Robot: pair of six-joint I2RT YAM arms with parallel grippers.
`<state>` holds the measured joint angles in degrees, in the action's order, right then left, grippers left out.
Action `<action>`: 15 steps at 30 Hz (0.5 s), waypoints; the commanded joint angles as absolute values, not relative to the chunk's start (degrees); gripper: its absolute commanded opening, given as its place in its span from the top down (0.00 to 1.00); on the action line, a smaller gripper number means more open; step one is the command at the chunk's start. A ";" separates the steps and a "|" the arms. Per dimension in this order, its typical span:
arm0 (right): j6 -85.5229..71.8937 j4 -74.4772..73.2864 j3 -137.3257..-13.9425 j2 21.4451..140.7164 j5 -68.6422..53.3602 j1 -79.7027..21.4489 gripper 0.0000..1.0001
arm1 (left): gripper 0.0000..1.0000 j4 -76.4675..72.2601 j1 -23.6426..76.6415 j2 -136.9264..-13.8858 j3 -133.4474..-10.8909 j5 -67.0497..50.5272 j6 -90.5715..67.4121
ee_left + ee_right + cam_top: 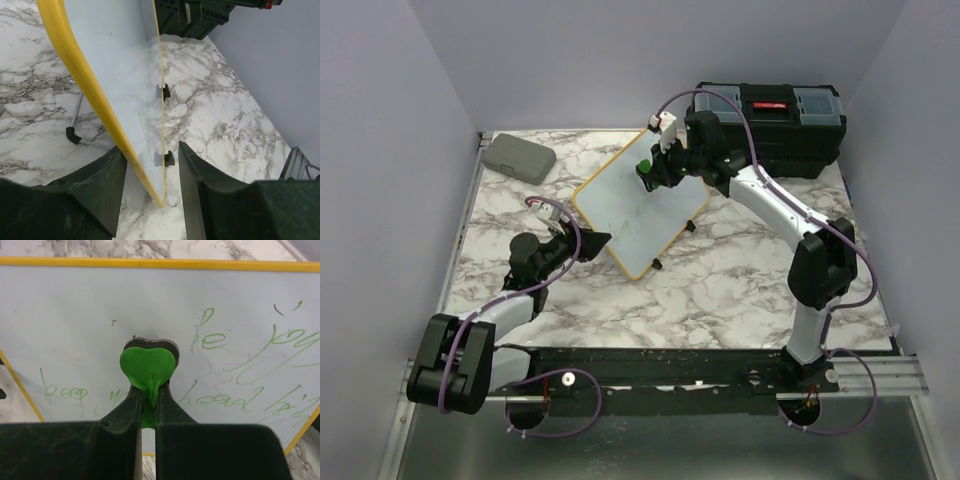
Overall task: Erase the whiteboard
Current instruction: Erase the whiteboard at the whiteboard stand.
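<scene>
Whiteboard (640, 215) likely handles light, rigid, slick-faced; grip its frame edge, which sits between the parted fingers of the left gripper (150, 152). Right gripper (148, 387) clamps a green heart-shaped eraser (147, 365).

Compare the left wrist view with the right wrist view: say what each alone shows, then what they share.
Left wrist only: the whiteboard seen edge-on between the left jaws, which stand apart on either side of its corner. It also plainly shows two black feet, a wire stand leg and the black toolbox.
Right wrist only: the board's face with green handwriting spread across it, and the right jaws shut on a green heart-shaped eraser.
Both: the yellow-framed whiteboard and the marble tabletop.
</scene>
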<state>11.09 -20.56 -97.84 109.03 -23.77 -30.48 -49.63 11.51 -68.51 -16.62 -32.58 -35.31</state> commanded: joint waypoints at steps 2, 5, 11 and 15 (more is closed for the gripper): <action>9.76 -18.08 -96.24 105.24 -25.92 -30.69 0.99 | 0.52 -57.79 11.88 -69.98 -16.72 -28.64 -39.77; 9.29 -17.45 -95.26 104.08 -26.10 -30.66 0.99 | 0.48 -61.57 11.87 -71.06 -16.07 -25.27 -42.99; 7.88 -16.01 -93.59 102.41 -27.01 -29.66 0.99 | 0.48 -75.91 11.87 -78.08 -15.84 -21.95 -52.84; 7.45 -15.30 -92.52 101.34 -27.55 -28.99 0.99 | 0.49 -84.04 11.91 -84.25 -15.90 -21.37 -58.72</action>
<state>8.75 -17.37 -93.71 103.70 -25.45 -29.89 -70.83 11.51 -79.11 -16.38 -24.18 -50.50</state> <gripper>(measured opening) 0.076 0.518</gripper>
